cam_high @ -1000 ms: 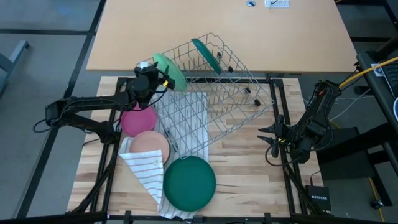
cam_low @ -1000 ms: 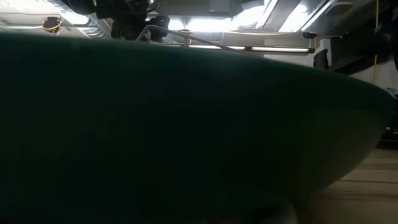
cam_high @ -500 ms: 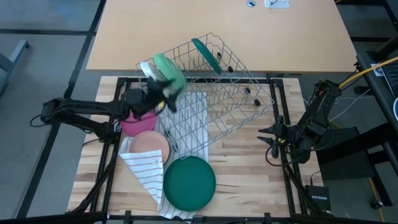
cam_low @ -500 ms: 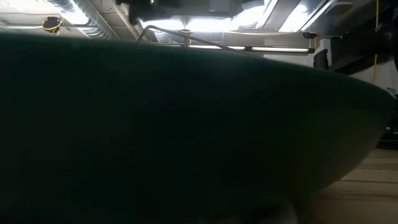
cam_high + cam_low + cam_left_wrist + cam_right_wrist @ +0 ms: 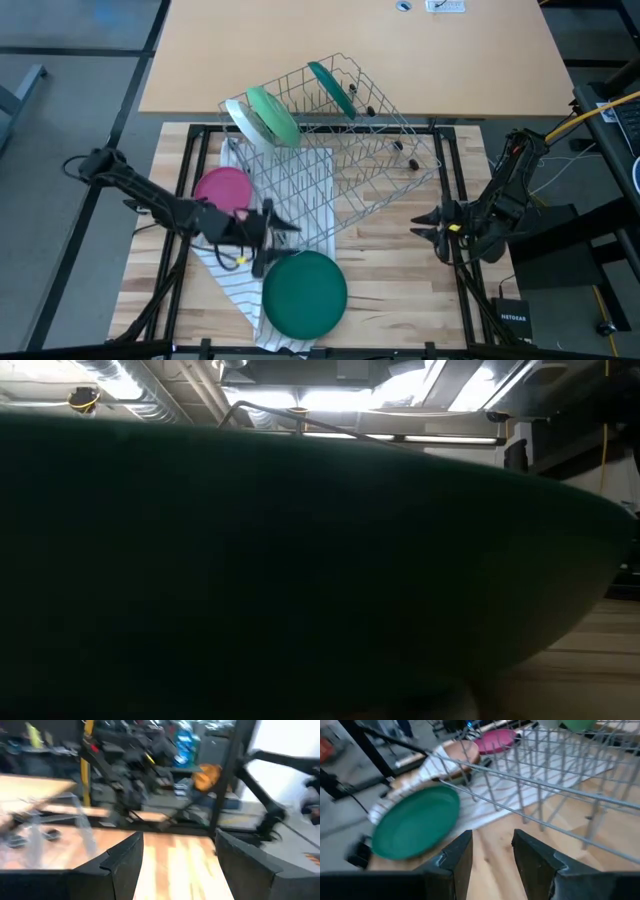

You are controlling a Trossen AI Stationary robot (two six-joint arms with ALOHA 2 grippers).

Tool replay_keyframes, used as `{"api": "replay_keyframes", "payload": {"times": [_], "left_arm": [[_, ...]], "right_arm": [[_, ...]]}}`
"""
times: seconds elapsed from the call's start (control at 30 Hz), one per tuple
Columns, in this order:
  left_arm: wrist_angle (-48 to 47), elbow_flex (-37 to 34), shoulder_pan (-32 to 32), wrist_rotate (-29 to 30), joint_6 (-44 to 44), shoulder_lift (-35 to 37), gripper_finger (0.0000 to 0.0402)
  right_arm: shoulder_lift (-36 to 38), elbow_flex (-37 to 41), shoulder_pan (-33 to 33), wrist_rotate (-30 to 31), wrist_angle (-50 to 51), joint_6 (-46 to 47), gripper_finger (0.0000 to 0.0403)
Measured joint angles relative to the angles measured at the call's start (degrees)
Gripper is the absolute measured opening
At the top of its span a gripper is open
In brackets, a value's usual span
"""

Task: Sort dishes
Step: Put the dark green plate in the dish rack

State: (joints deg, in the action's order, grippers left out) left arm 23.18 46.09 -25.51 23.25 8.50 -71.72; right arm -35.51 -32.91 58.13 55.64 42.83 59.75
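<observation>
Dishes: dark green plate [image 5: 304, 293] near centre, on striped cloth [image 5: 232, 277]; magenta plate [image 5: 222, 186] left of wire rack [image 5: 335, 150]; light green bowl [image 5: 271, 115] and second dark green plate [image 5: 330, 88] racked at far end.

Left gripper [image 5: 268, 236] hovers above cloth, fingers spread, nothing held; peach plate probably hidden beneath.

Right gripper [image 5: 425, 222] moving near right, spread, empty.

Risks: cloth snagged in pinch; rack wire clipped.

Surface: wooden slat table [image 5: 390, 270]. Cluttered workshop seen beyond.
</observation>
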Motion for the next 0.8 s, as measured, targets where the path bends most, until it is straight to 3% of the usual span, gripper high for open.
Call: {"api": "replay_keyframes", "payload": {"times": [0.47,0.67,0.8], "left_arm": [[-0.1,0.6,-14.0,0.0,13.1,-14.7,0.0237],[-0.9,5.4,-19.2,0.0,10.5,-22.3,0.0237],[-8.9,10.6,-21.7,0.0,6.3,-26.6,0.0237]], "right_arm": [[-9.3,0.0,0.0,0.0,-20.4,0.3,0.0145],[-17.1,0.0,0.0,-0.2,-29.3,0.6,0.0145],[-22.8,0.0,0.0,-0.2,-36.2,0.7,0.0145]]}}
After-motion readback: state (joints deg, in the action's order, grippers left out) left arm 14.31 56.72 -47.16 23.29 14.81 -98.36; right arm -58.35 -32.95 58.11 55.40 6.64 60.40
